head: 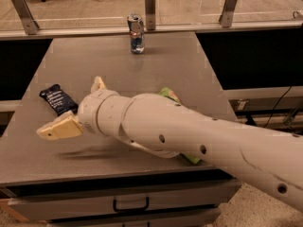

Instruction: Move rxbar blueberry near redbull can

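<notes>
Grey worktop (180,65) fills most of the view, with a drawer (131,205) under its front edge and a glass barrier on metal posts (150,8) along its far edge. A thick pale arm (199,136) reaches in from the lower right and ends in the gripper (68,106) over the left front part of the worktop. The gripper's two fingers stand wide apart with nothing between them. One finger (59,128) points left, low over the surface with its shadow under it, and the other (98,84) points toward the far edge.

The rxbar (57,98) lies flat on the worktop just beside the gripper, in the open angle between the two fingers. Its near end sits right by the wrist. Whether any part of the gripper touches it cannot be told. The wrapper is dark with pale lettering and lies at a slant.

The can (136,33) stands upright well beyond the gripper, off to its right, close to the far edge of the worktop and well apart from the rxbar.

A green bag (168,94) lies to the right of the gripper, mostly hidden under the arm, with one corner showing behind the arm and another in front of it.
</notes>
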You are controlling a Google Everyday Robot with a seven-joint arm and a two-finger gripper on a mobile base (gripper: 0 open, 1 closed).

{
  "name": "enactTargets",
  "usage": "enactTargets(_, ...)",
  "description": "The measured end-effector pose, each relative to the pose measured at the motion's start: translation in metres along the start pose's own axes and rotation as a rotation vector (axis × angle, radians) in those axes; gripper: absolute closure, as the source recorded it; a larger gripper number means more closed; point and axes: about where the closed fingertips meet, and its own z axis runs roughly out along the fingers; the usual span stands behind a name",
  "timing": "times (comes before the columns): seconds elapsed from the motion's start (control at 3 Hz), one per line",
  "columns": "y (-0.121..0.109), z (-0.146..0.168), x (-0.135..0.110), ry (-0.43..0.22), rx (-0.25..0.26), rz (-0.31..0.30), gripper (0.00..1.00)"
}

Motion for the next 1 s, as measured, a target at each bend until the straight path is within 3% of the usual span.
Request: enactTargets(1.0,-0.004,0.051,0.015,0.007,-0.015,-0.035,0.00)
